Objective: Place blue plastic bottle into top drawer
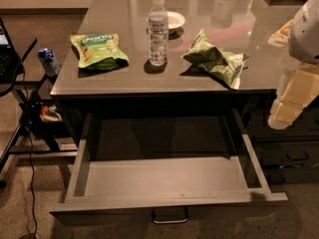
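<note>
The blue plastic bottle stands upright on the grey tabletop near the middle. It is slim and clear, with a white cap and a pale label. The top drawer is pulled wide open below the table's front edge, and nothing shows inside it. Its metal loop handle hangs from the front panel. My gripper is at the right edge of the view, a cream-coloured part below a white arm segment. It hangs over the table's front edge, far to the right of the bottle and above the drawer's right side. It holds nothing that I can see.
A green snack bag lies left of the bottle and a crumpled green bag lies right of it. A small white bowl sits behind the bottle. A small blue can stands on a side stand at left. Darker drawers are at right.
</note>
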`<state>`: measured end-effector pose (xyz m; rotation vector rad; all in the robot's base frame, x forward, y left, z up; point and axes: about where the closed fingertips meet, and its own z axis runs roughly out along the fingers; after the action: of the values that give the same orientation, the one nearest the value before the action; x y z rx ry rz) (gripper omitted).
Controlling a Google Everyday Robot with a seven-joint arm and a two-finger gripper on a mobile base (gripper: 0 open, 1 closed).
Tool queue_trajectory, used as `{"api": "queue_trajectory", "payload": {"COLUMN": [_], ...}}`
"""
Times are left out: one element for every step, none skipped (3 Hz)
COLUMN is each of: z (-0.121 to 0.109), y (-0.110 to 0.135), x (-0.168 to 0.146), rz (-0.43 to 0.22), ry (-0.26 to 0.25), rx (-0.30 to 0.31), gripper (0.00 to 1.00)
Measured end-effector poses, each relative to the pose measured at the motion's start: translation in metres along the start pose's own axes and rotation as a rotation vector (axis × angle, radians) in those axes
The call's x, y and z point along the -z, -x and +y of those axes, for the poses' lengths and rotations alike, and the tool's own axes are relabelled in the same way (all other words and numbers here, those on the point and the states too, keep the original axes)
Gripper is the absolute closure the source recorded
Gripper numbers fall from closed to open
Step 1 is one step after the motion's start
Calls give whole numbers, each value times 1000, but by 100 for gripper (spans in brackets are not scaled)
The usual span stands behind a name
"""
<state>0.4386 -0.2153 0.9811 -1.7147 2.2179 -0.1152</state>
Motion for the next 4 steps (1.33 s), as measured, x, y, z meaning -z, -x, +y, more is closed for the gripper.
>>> {"api": "queue_trajectory", "payload": {"z": [0, -16, -37, -54], "y": [0, 21, 51, 92], "x": [0, -7, -16, -28], "rz": [0, -62, -126, -181], "ry": [0, -6, -2, 10], "rx": [0, -44, -69, -66], "gripper": [0, 0, 0, 0]}}
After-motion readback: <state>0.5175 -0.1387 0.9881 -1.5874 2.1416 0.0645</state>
